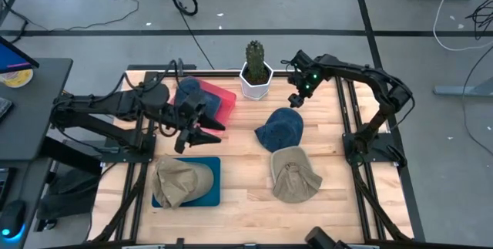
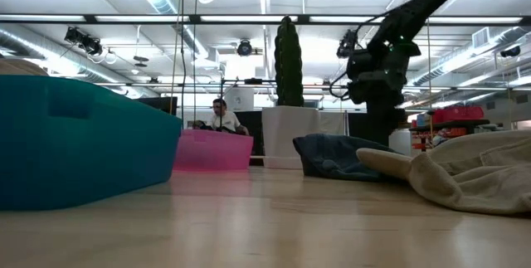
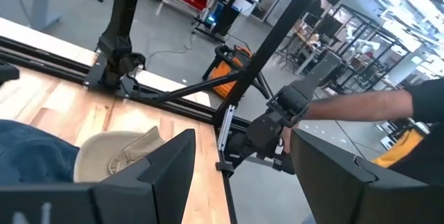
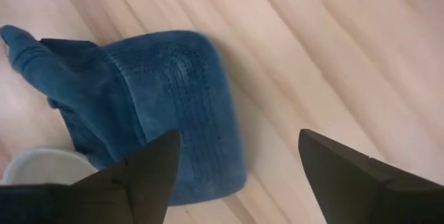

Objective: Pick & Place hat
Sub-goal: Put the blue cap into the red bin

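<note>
A dark blue hat (image 1: pixel 280 128) rests crown up on the table's middle, and a tan hat (image 1: pixel 294 173) lies just nearer. My right gripper (image 1: pixel 296 98) hovers open above the table between the white cactus pot (image 1: pixel 256 82) and the blue hat (image 4: pixel 159 106), touching nothing. My left gripper (image 1: pixel 206 132) is open and in the air, by the near edge of the pink bin (image 1: pixel 219 102), which holds another blue hat (image 1: pixel 194 95). A second tan hat (image 1: pixel 179 180) lies in the blue bin (image 1: pixel 209 173). The left wrist view shows the table's tan hat (image 3: pixel 118 154).
The cactus in its pot (image 2: pixel 286 94) stands at the table's far edge. The teal bin wall (image 2: pixel 83 143) and the pink bin (image 2: pixel 211 152) sit on the left side. Bare wood lies along the near edge. A person's arm (image 3: pixel 361 106) shows beyond the table.
</note>
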{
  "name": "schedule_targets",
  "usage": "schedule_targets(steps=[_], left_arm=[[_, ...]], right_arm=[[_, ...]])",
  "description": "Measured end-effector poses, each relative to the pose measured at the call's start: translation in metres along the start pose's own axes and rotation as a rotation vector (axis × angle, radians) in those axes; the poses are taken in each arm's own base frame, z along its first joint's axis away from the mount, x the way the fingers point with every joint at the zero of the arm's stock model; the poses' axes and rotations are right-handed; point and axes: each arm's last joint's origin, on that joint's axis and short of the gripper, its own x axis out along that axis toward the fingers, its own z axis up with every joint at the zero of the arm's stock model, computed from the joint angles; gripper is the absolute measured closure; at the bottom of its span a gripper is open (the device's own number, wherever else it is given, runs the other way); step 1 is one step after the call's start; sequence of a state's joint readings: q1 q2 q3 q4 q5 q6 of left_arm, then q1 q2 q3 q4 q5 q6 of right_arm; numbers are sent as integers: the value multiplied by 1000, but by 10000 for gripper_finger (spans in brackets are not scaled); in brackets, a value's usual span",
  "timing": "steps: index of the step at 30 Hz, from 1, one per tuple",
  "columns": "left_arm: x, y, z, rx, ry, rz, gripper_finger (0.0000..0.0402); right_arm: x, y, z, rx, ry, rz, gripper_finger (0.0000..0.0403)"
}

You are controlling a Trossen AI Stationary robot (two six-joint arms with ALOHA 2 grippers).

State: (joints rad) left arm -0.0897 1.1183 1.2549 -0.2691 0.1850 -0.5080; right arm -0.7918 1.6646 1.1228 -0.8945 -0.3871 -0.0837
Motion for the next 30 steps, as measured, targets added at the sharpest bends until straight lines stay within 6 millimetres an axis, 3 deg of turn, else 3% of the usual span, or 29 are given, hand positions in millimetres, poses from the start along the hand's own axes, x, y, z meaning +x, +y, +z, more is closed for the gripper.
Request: schedule_targets(steps=[15, 23, 26, 30], left_arm=[[1, -4, 4, 5, -58, -4, 163], [0, -5, 7, 9, -92, -8, 163], [0, -5, 7, 9, -95, -3, 163], [0, -5, 7, 9, -95, -3, 163]], right_arm=[[39, -14, -21, 40, -66, 107, 112], [56, -16, -38, 60, -68, 245, 116], [60, -17, -42, 61, -64, 260, 132], [63, -17, -47, 66, -51, 272, 191]])
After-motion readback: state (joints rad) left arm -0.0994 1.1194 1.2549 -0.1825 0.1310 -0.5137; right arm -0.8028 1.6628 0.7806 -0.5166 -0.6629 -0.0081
